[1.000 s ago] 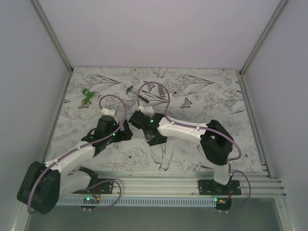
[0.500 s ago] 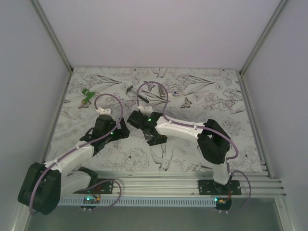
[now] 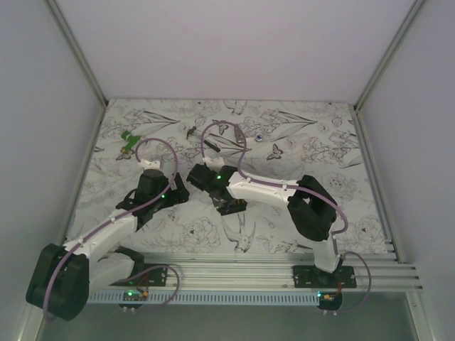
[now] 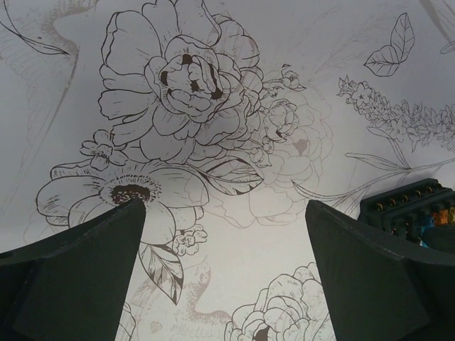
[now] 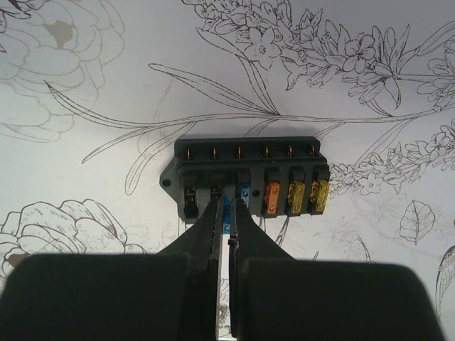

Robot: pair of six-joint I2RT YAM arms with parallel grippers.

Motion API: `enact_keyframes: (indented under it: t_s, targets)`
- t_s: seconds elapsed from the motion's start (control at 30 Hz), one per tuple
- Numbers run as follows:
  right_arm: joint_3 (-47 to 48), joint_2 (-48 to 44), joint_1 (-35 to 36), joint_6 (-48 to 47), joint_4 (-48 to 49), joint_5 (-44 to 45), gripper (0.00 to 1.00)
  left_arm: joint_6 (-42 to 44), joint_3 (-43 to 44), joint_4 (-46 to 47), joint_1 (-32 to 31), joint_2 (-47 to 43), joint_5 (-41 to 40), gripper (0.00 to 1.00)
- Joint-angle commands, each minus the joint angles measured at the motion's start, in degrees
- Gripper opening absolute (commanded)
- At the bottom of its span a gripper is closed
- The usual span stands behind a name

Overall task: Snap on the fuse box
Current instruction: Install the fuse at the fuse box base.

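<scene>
The fuse box [image 5: 245, 177] is a black box lying flat on the flower-print mat, with an orange fuse, two yellow ones and a blue one in its slots. My right gripper [image 5: 226, 215] is shut on a small blue fuse [image 5: 225, 207] at the box's near edge, by the third slot from the left. In the top view the right gripper [image 3: 227, 203] covers part of the box. My left gripper [image 4: 224, 207] is open and empty over bare mat. The box's corner [image 4: 407, 204] shows at its right. In the top view the left gripper [image 3: 175, 193] sits left of the box.
A green plastic piece [image 3: 129, 140] lies at the far left of the mat. A dark grey tool [image 3: 192, 132] and a small round part [image 3: 259, 138] lie at the back. Metal frame posts and white walls close in the sides.
The left arm has drawn back to the left, away from the fuse box. The right arm has shifted slightly left and stays over the box.
</scene>
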Motion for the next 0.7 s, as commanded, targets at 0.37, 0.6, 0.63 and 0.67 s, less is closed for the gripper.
enact_keyframes:
  t_s: [0.37,0.6,0.63,0.67]
  targets:
    - [3.0,2.4,0.5,0.8,-0.3,1.3,0.0,-0.6,-0.9,-1.4,0.6,-0.9,-1.0,0.99]
    - [2.7,2.8,0.5,0.9,-0.4,1.1,0.0,-0.7,-0.9,-1.4,0.6,-1.0,-0.8,0.99]
    - [2.7,3.1,0.5,0.9,-0.3,0.9,0.0,-0.7,-0.9,-1.4,0.7,-1.0,-0.8,1.0]
    - [2.7,3.1,0.5,0.9,-0.4,0.9,0.0,-0.7,-1.0,-1.4,0.6,-1.0,-0.8,1.0]
